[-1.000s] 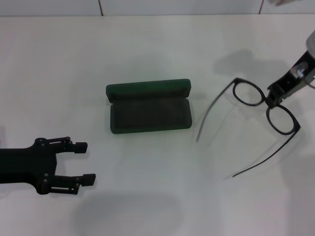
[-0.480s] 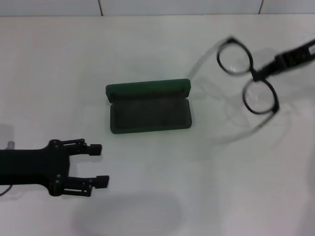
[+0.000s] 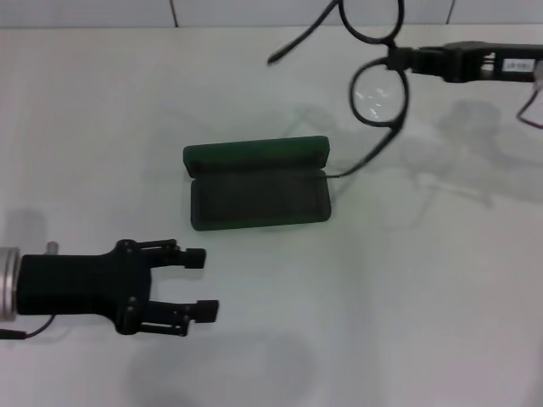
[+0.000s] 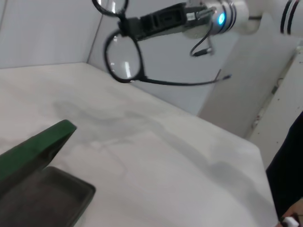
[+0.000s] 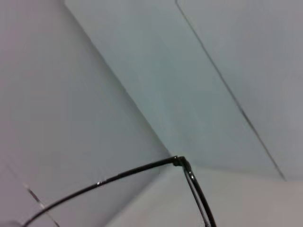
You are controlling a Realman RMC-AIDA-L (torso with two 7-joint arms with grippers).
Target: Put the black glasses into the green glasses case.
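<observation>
The green glasses case [image 3: 257,194] lies open on the white table, lid tilted back; its lid edge shows in the left wrist view [image 4: 35,151]. My right gripper [image 3: 399,59] is shut on the bridge of the black glasses [image 3: 377,91] and holds them high above the table, beyond and to the right of the case, temples unfolded. The glasses also show in the left wrist view [image 4: 124,54] and part of the frame shows in the right wrist view [image 5: 189,177]. My left gripper [image 3: 204,282] is open and empty, in front of and left of the case.
The white table [image 3: 407,297] extends around the case. A tiled wall [image 3: 254,10] runs along the table's far edge.
My right gripper has lifted the glasses off the table and carried them up and leftward toward the case. My left gripper has advanced to the right, nearer the case.
</observation>
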